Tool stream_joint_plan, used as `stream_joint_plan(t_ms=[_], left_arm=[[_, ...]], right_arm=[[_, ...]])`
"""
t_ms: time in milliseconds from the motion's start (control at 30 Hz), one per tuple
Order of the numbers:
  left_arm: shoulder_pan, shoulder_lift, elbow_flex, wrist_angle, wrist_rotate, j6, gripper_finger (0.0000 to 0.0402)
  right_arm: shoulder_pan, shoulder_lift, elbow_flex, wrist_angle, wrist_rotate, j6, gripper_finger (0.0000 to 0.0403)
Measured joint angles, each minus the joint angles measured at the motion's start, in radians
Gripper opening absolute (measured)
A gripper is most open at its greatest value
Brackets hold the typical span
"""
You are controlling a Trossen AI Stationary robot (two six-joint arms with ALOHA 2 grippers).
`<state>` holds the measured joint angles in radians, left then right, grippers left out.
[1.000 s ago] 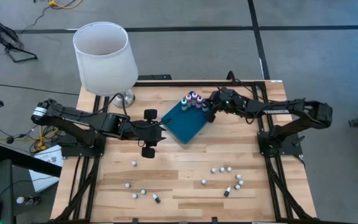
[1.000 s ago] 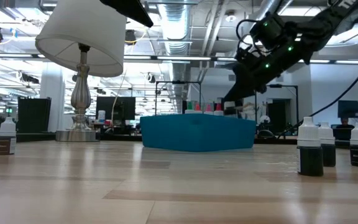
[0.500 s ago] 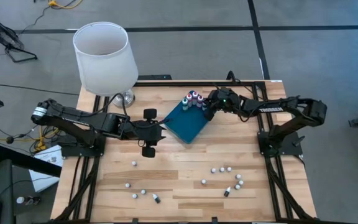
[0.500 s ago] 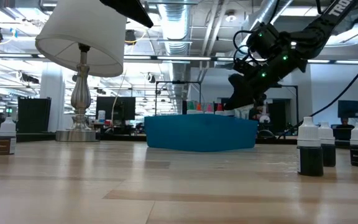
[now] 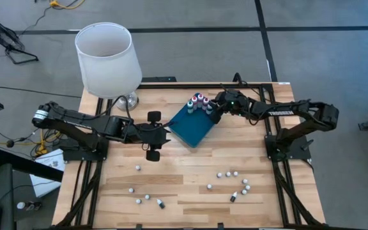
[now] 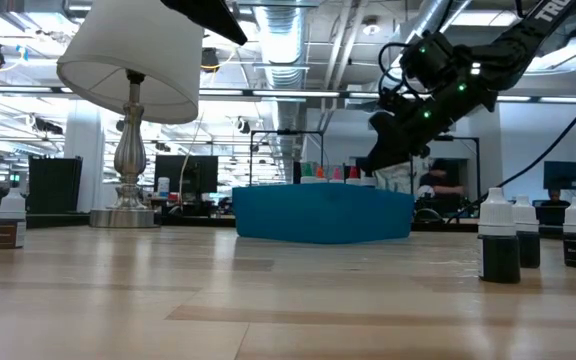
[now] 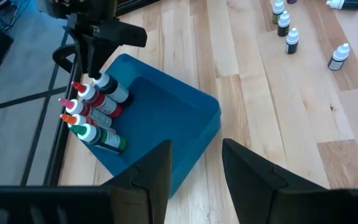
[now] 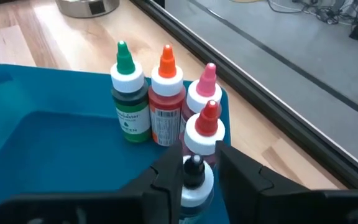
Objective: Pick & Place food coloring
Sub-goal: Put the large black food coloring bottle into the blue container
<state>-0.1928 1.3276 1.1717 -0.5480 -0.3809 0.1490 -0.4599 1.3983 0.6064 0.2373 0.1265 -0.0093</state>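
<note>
The teal tray [image 5: 193, 131] lies at the table's middle, toward the far side. Several food coloring bottles stand upright in its far corner [image 5: 199, 102], with green [image 8: 128, 102], orange [image 8: 166, 93], pink [image 8: 205, 87] and red [image 8: 207, 127] tops. My right gripper [image 5: 213, 116] reaches over that corner and is part open around a white-capped dark bottle [image 7: 107, 84]. My left gripper [image 5: 166, 135] hovers open at the tray's left side, touching nothing. Many more small bottles [image 5: 232, 174] stand or lie loose on the table's near part. My right gripper [image 8: 199, 163] has the dark bottle's white cap [image 8: 194, 180] between its two fingers [image 8: 166, 180], coming down at a slant from the table's right. The bottle stays upright beside the red-topped one, its dark body [image 7: 118, 93] down in the tray's far corner.
A lamp with a white shade [image 5: 107, 57] stands at the table's far left corner. Loose bottles lie in two groups near the front edge, one left [image 5: 142, 198] and one right [image 5: 241, 188]. Bare wood lies between the tray and those bottles.
My right gripper shifted a little over the tray's far corner, still over the bottle. The left arm kept still.
</note>
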Motion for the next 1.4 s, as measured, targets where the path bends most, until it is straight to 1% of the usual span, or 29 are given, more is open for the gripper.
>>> stream_joint_plan(t_ms=[300, 500, 700, 933, 1133, 1400], left_arm=[[0.0, 0.0, 0.0, 0.0, 0.0, -0.003, 0.0135], [0.0, 0.0, 0.0, 0.0, 0.0, -0.003, 0.0135], [0.0, 0.0, 0.0, 0.0, 0.0, -0.003, 0.0135], [0.002, 0.0, 0.0, 0.0, 0.0, -0.004, 0.0135], [0.002, 0.0, 0.0, 0.0, 0.0, -0.013, 0.0135], [0.002, 0.0, 0.0, 0.0, 0.0, -0.014, 0.0135]], right_arm=[[-0.001, 0.0, 0.0, -0.016, 0.004, 0.0, 0.0137], [-0.013, 0.0, 0.0, -0.027, 0.005, 0.0, 0.0153], [-0.006, 0.0, 0.001, -0.055, 0.004, -0.009, 0.0158], [0.008, -0.001, 0.0, -0.058, 0.005, -0.024, 0.0154], [0.008, -0.001, 0.0, -0.057, 0.053, -0.024, 0.0153], [0.008, -0.001, 0.0, -0.057, 0.057, -0.025, 0.0154]])
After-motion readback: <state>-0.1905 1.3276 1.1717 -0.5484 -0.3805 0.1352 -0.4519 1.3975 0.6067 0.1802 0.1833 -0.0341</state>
